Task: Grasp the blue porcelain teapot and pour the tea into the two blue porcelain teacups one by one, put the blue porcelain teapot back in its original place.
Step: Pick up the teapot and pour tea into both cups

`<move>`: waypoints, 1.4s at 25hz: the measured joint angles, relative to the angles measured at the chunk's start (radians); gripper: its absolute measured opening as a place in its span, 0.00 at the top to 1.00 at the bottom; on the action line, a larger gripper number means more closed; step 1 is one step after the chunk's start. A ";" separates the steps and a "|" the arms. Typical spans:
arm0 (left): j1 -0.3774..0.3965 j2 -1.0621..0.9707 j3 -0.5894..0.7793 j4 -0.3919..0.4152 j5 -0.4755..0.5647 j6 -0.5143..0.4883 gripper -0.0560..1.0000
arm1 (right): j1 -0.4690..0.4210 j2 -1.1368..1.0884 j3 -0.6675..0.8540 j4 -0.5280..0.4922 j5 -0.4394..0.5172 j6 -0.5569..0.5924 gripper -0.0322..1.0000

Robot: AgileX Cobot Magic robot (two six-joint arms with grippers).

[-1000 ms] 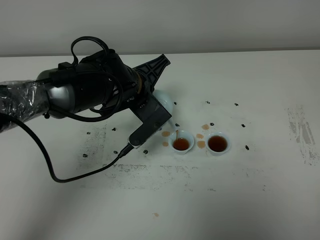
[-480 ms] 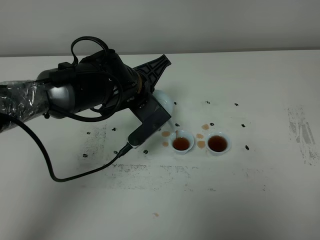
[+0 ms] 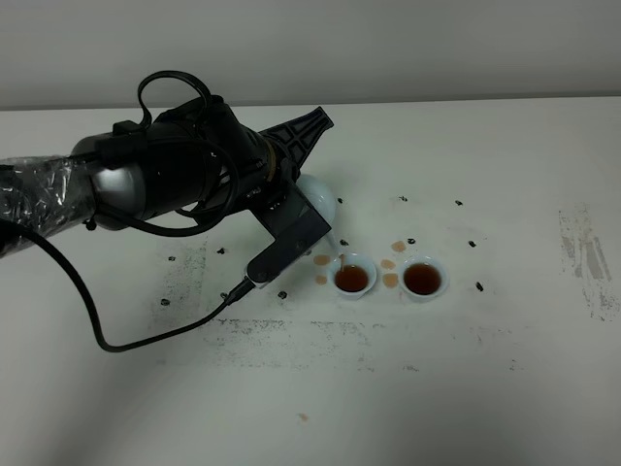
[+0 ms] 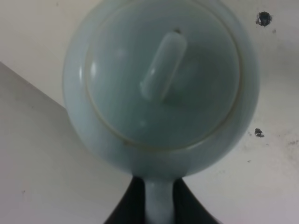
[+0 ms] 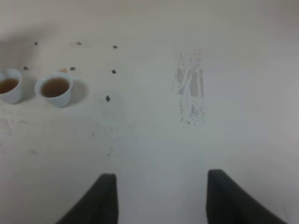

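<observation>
A white desk (image 3: 505, 388), scuffed and dotted with dark specks, runs back to a pale wall. The teapot (image 3: 318, 193) is pale blue and glazed, with a round lid and a knob (image 4: 163, 66); it is held above the desk, left of the cups, mostly hidden behind the black left arm. The left tool (image 4: 156, 205) is clamped on its handle. A thin stream of tea falls into the left cup (image 3: 351, 277); the right cup (image 3: 423, 279) holds tea too. Brown splashes lie around them. The right tool (image 5: 161, 196) is spread open, holding nothing.
</observation>
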 joint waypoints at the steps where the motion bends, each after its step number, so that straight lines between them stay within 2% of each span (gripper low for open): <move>1: 0.000 0.000 0.000 0.000 0.000 0.000 0.91 | 0.000 0.000 0.000 0.000 0.000 0.000 0.57; 35: 0.000 0.000 0.000 0.000 -0.001 0.006 0.91 | 0.000 0.000 0.000 0.000 0.000 0.000 0.57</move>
